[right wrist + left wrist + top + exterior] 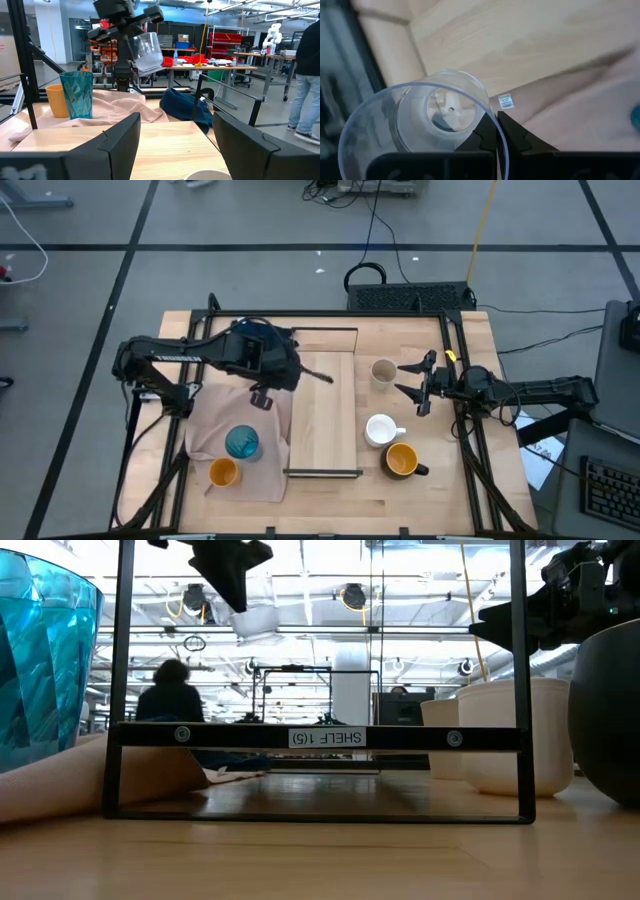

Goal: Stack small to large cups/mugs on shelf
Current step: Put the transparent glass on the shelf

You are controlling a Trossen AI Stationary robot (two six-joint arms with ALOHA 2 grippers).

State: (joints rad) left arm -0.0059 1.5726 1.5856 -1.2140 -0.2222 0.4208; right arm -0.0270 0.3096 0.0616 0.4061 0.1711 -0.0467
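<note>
1. my left pincer (131, 26) is clamped on the rim of the clear glass (146, 50), holding it up above the beige cloth (225, 420), just beside the shelf (325, 410), likely so i can carry it across.
2. the glass is tilted, its long axis slanted, mouth toward my wrist.
3. my right pincer (418, 380) waits part open, empty, above the tabletop (470, 480) near the beige-grey cup (383, 372).

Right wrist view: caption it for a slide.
Left claw holds the clear glass above the beige cloth.
</note>
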